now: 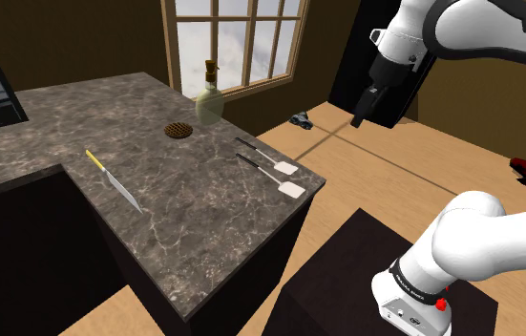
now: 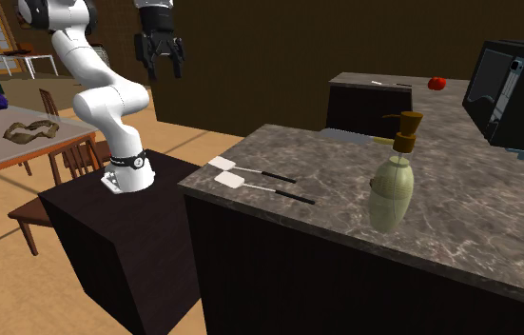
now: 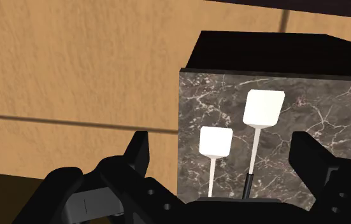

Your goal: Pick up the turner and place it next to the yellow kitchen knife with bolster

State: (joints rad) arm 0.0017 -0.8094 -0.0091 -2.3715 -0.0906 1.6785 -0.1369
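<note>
Turner [image 1: 268, 175] lies flat near the corner of the counter [image 1: 203, 229]. It has a thin dark handle, a pale shaft and a square white blade that points toward the edge. A second turner [image 1: 263, 155], just like it, lies beside it, nearly parallel and not touching. The counter is dark with a marble pattern. The white arm [image 1: 480, 29] reaches high over the wood floor [image 1: 366, 181] beyond that corner. Its gripper [image 2: 165, 74] hangs released, fingers spread and holding nothing, well apart from both turners. A pale green bottle [image 1: 210, 100] with a brown pump stands farther along the counter. The knife [image 1: 115, 181], yellow-handled, lies flat toward the shoulder view's left, well apart from the turners.
</note>
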